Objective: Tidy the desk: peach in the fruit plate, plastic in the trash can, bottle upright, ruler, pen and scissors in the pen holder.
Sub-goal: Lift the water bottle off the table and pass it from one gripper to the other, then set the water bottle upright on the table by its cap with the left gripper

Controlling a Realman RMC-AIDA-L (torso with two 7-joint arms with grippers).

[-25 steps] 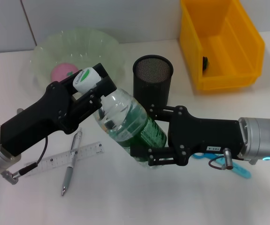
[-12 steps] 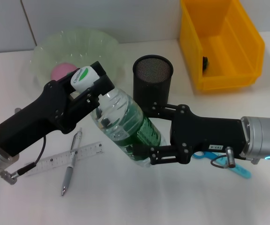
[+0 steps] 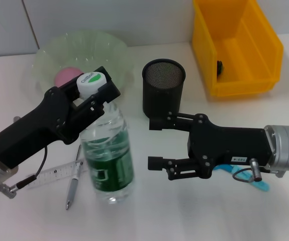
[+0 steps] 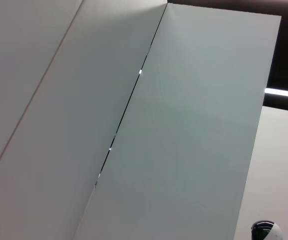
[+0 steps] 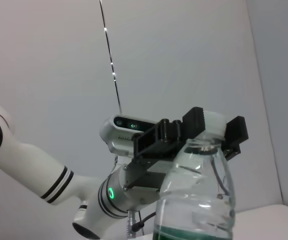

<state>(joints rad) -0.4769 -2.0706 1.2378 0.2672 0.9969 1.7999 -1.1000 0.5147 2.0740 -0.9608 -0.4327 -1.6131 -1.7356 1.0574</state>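
— What moved? 
— Since a second ago the bottle (image 3: 108,165) has swung from a steep lean to roughly upright above the bench (image 3: 194,216); the right gripper (image 3: 155,143) let go and now hangs just beside it, jaws apart. 
— And the left? 
— Left gripper (image 3: 95,90) has its jaws clamped on the cap. 
— Any room nearby? 
— Yellow bin (image 3: 237,47) at the far right edge; fruit plate (image 3: 111,52) with peach (image 3: 66,76) far left; pen holder (image 3: 163,89) between. Ruler (image 3: 59,172) and pen (image 3: 75,178) touch, crossing just left of the bottle; bare bench in front.

Clear bottle (image 3: 108,163) (green label), yellow bin (image 3: 236,46), seemingly pink peach (image 3: 65,77).
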